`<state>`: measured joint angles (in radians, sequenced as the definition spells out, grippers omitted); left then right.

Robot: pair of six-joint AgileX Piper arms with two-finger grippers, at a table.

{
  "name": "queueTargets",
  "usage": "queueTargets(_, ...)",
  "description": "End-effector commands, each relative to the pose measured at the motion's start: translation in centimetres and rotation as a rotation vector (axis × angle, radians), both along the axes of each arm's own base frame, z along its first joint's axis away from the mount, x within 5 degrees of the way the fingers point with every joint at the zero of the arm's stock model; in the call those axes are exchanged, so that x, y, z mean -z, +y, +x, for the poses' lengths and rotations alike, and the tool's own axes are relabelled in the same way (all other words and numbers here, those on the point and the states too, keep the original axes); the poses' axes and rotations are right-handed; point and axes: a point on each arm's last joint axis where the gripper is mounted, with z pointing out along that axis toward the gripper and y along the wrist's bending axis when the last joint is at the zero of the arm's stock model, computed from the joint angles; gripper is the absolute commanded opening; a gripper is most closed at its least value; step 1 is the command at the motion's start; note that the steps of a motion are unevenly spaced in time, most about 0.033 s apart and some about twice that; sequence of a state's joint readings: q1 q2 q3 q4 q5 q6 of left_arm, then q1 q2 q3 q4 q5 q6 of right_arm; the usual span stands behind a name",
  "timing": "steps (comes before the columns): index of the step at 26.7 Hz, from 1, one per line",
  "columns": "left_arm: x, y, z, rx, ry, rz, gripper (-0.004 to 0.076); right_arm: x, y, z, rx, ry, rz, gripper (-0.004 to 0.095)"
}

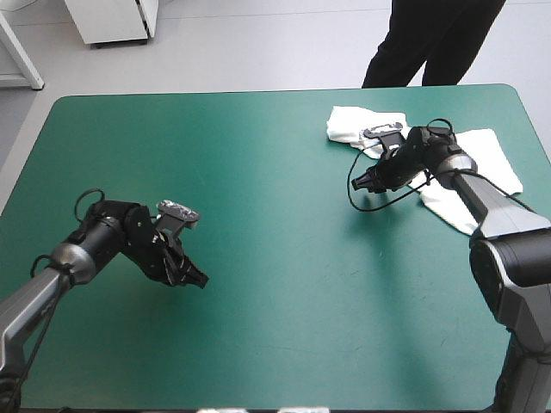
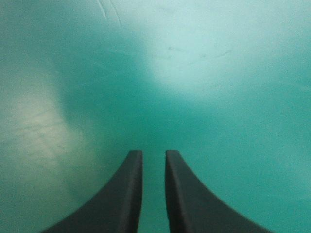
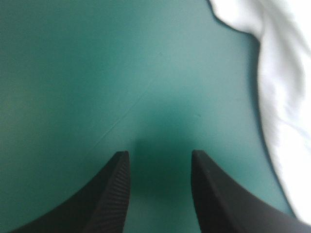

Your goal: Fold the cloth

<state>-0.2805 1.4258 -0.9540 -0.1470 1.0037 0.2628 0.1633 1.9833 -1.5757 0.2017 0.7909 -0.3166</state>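
High view: the teal-green cover (image 1: 258, 224) fills most of the frame, and the T-shirt (image 1: 351, 125) lies in its upper right, near the table's far right corner. It is a white, rumpled sheet, with one bunched part toward the upper middle-right and a flatter part reaching to the right edge of the table. My right arm (image 1: 469, 189) enters from the lower right and crosses over the middle of the shirt, hiding that part. My right gripper (image 1: 360, 182) points toward the frame's left and sits over bare cover just beside the shirt's near-left border. Right wrist view: my two black fingers (image 3: 116, 189) stand well apart, with only teal-green cover (image 3: 97, 73) in the gap between them. The gripper is partly open and holds nothing. The T-shirt (image 3: 286, 97) shows as a white field off to one side of the gripper and ahead of it, clear of both fingers. Whether the fingertips touch the cover I cannot tell. High view, lower left: my left arm (image 1: 95, 245) comes in from the frame's left, and my left gripper (image 1: 196, 280) is angled down toward bare cover, well apart from the shirt. Left wrist view: these fingers (image 2: 129, 194) stand almost parallel with only a narrow slit between them. They are nearly together yet not meeting, and nothing is gripped. Ahead of and around them only the teal-green cover (image 2: 204, 73) is seen, with a pale patch of light on it.
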Motion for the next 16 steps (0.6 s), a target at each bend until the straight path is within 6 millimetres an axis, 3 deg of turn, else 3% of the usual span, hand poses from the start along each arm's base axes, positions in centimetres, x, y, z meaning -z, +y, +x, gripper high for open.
queueTargets(1,-7.1,0.0,-1.5,0.001,-0.199,-0.093,0.0125,-7.9,-0.9,-2.4,0.026,-0.159,0.003,0.0391)
queueTargets(4,-11.7,0.2,-3.4,0.006,-0.308,-0.166,0.0125,-11.2,-1.3,-4.5,0.038,-0.2,0.009,0.0391)
queueTargets(8,-18.8,0.8,-8.6,0.042,-0.488,-0.324,0.0125,-17.6,-2.5,-9.5,0.084,-0.32,0.0,0.0393)
queueTargets(12,-22.2,1.5,-11.6,0.062,-0.649,-0.39,0.0127,-19.7,-4.0,-12.5,0.134,-0.323,-0.092,0.0443)
queueTargets(16,-24.5,1.8,-13.3,0.074,-0.765,-0.46,0.0181,-20.8,-5.0,-13.6,0.219,-0.359,-0.149,0.0555)
